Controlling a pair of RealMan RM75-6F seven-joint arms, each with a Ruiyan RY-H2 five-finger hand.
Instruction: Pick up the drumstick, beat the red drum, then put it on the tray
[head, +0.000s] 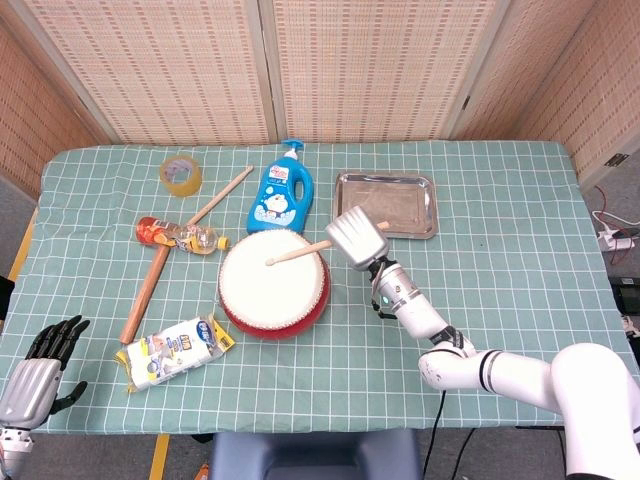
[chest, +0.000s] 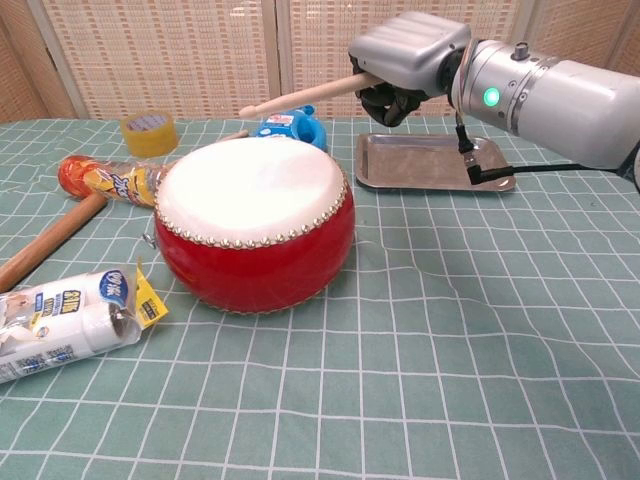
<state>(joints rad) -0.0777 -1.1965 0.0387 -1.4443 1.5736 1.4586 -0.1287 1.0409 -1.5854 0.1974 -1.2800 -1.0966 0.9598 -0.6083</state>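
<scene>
blue bottle (head: 280, 197) behind red drum (head: 272, 282), tray (head: 386, 204) beside

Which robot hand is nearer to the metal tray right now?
Right. The right robot hand holds the drumstick just in front of the metal tray; the left robot hand hangs off the table's near-left corner.

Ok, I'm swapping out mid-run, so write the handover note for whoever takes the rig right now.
Right hand grips the drumstick, raised clear above the red drum, tip over the drumhead.
Left hand holds nothing, fingers apart, at the table's near-left corner.
Tray lies bare behind the drum, to its right.
Done: drumstick picked up.
The beat cannot be confirmed from this moment.
Left: strike the drum if still needed, then lay the drumstick on the tray.
</scene>
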